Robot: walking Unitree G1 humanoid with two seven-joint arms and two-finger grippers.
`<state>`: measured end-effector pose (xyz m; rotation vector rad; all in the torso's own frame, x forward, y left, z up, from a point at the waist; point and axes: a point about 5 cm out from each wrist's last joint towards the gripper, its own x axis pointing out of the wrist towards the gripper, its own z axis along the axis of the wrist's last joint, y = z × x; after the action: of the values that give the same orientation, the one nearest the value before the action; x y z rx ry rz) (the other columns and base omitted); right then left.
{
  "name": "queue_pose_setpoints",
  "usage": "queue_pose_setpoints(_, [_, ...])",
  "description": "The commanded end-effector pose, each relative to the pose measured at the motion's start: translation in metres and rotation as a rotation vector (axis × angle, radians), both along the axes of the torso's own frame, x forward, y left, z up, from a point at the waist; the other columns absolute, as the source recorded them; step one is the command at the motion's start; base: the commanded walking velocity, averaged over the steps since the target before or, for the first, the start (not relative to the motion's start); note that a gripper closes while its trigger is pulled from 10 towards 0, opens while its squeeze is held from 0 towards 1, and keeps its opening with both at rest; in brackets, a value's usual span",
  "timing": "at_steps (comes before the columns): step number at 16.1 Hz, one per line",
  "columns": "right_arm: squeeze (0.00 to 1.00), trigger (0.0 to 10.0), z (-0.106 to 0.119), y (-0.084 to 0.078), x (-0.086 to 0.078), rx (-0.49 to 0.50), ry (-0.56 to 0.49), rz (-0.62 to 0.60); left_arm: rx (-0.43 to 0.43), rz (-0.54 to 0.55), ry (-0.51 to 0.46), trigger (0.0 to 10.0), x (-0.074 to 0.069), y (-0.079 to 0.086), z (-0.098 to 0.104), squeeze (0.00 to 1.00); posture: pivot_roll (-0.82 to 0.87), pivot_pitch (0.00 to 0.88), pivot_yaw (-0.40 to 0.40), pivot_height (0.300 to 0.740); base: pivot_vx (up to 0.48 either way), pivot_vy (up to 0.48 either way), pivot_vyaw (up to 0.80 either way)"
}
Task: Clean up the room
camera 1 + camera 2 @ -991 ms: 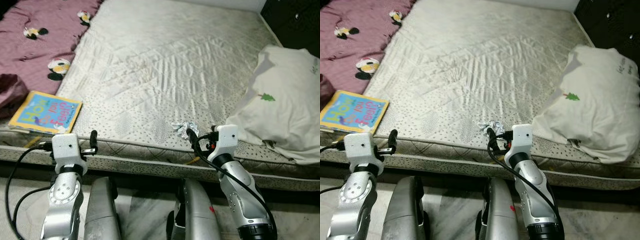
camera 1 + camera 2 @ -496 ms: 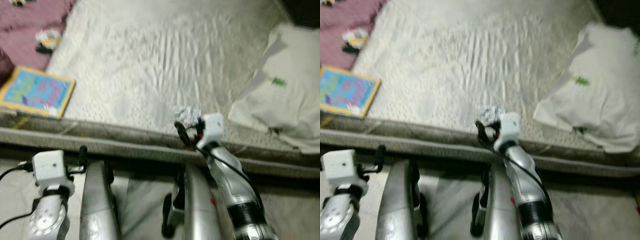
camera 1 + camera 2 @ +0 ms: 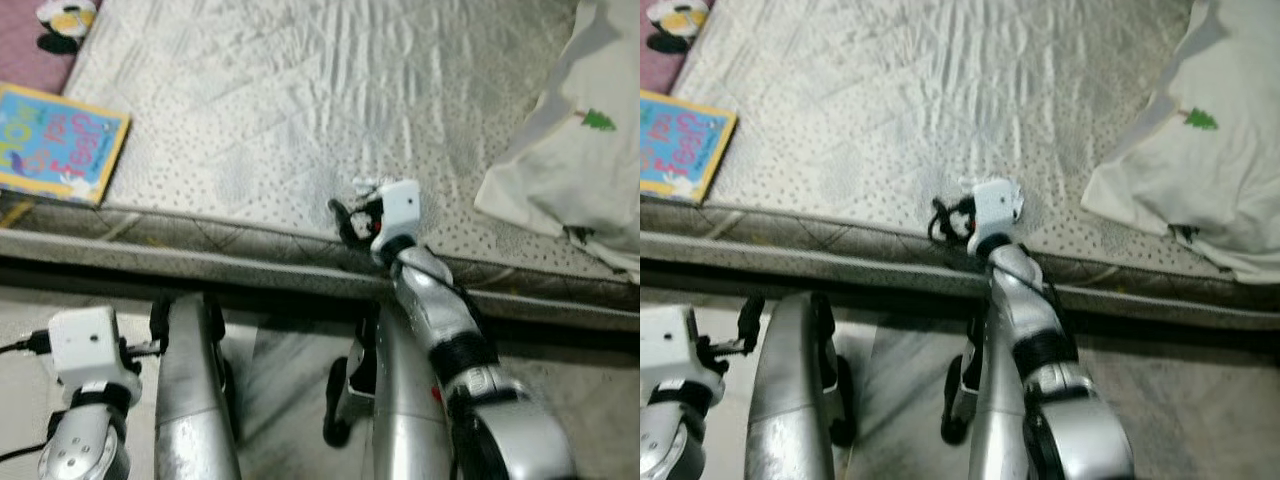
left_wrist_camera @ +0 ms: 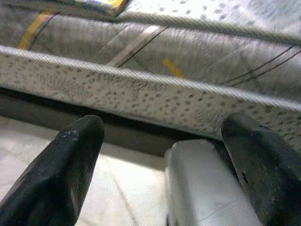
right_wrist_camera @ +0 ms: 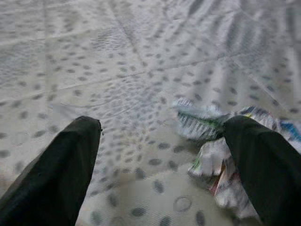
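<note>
A crumpled printed wrapper (image 5: 214,153) lies on the grey dotted mattress (image 3: 300,100), close to its front edge. My right gripper (image 3: 347,218) reaches over that edge and stands open at the wrapper. In the right wrist view the wrapper sits against one black finger (image 5: 258,174), with bare mattress across the rest of the gap. My left gripper (image 3: 150,335) hangs low in front of the bed, open and holding nothing. Its wrist view faces the mattress side (image 4: 155,89).
A colourful children's book (image 3: 55,140) rests on the mattress at the left edge. A white pillow (image 3: 580,150) with a small tree print lies at the right. A pink blanket (image 3: 25,50) is at the far left. My silver legs (image 3: 195,400) stand on pale floor.
The camera has tipped down and moved closer to the bed. My right gripper has reached forward over the mattress edge to the wrapper. My left arm has dropped lower.
</note>
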<state>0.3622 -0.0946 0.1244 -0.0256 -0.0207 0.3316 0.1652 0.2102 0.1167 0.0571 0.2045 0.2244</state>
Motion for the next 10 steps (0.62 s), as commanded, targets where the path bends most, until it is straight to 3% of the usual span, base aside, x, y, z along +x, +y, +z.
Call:
queue_pose_setpoints(1, [0.0, 10.0, -0.003, -0.002, 0.002, -0.003, 0.002, -0.032, 0.004, -0.011, 0.017, 10.0, -0.004, -0.004, 0.0, 0.0, 0.26, 0.346, -0.133, 0.505, 0.0, 0.0, 0.0])
queue_pose_setpoints(5, [0.0, 10.0, 0.013, 0.0, 0.016, 0.039, -0.036, -0.105, 0.009, -0.038, 0.011, 10.0, 0.0, -0.011, 0.003, 0.0, 0.27, 0.338, -0.141, 0.505, 0.0, 0.0, 0.0])
queue_pose_setpoints(10, [0.0, 10.0, 0.015, -0.003, 0.021, 0.038, -0.03, -0.199, 0.014, -0.033, 0.011, 10.0, 0.0, -0.01, 0.003, 0.0, 0.27, 0.334, -0.147, 0.505, 0.0, 0.0, 0.0])
